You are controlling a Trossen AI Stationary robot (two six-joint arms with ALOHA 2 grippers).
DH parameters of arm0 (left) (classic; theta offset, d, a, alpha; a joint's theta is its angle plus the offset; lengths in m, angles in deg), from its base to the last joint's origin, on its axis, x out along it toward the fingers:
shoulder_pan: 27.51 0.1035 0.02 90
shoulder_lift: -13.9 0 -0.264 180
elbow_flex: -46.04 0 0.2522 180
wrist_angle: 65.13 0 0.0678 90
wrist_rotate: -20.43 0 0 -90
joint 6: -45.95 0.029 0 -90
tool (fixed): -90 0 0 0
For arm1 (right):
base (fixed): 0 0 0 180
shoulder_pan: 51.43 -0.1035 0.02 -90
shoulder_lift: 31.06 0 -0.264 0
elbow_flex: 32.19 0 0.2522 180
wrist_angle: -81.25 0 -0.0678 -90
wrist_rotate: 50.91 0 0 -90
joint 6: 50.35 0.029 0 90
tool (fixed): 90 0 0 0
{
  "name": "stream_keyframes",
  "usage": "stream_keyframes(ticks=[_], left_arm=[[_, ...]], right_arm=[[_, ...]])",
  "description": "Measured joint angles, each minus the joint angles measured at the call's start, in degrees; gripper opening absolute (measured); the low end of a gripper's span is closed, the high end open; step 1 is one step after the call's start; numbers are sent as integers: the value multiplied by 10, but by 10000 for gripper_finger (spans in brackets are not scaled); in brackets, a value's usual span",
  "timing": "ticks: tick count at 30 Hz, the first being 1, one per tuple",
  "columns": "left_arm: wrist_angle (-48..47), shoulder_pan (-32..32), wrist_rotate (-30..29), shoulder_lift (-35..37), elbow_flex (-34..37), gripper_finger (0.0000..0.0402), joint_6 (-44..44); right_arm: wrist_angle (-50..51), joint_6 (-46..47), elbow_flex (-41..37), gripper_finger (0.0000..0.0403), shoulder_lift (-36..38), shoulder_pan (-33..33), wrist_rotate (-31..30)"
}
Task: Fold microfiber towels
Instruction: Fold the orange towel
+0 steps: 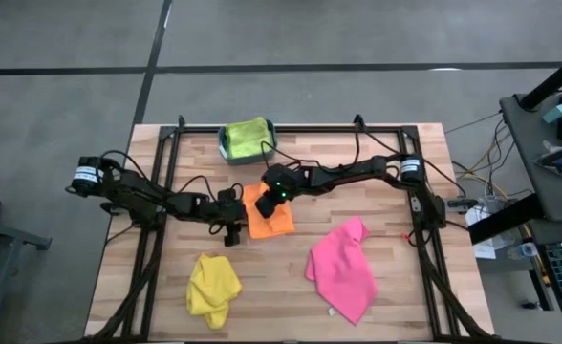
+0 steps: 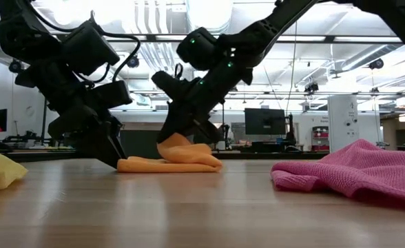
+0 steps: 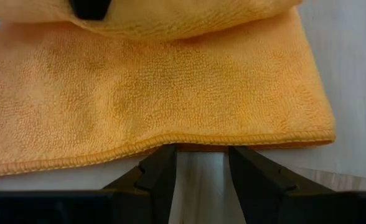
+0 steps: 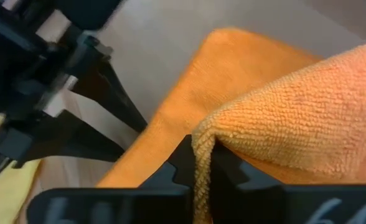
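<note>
The orange towel (image 1: 271, 218) lies mid-table, and part of it is drawn back over the rest. My right gripper (image 1: 266, 202) reaches in from the right and is shut on that raised part (image 2: 178, 146). My left gripper (image 3: 201, 155) comes from the left, tilted down. It is open, with its fingertips at the towel's hemmed edge (image 3: 170, 142). A yellow towel (image 1: 212, 287) is bunched near the front edge. A pink towel (image 1: 343, 268) lies spread at the front right. A lime green towel (image 1: 247, 137) sits in the teal bin (image 1: 224, 145) at the back. My left gripper has both fingertips (image 3: 161, 155) against the orange towel's hem, low on the table; I cannot tell whether they touch the cloth. My right gripper pinches a hemmed edge of the orange towel (image 4: 203, 140) between its two fingers, slanting down from the table's right. The held part is lifted and folded back over the flat layer (image 2: 168, 165), which rests on the table.
Black frame rails (image 1: 157, 239) run along both sides of the table. Cables trail off the arms. The bin stands just beyond the orange towel, at the far edge. Bare wood (image 1: 281, 306) shows between the yellow and pink towels.
</note>
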Motion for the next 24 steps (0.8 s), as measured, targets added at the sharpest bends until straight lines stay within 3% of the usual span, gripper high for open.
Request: stream_keyframes(ticks=[6,18,24], left_arm=[[3,0,0,0,0,132,0],[7,0,1,0,0,132,0],[3,0,1,2,0,132,0]], right_arm=[[5,-12,2,38,3,-2,-4],[8,-21,0,179,3,-4,3],[38,-25,6,211,3,-4,3]])
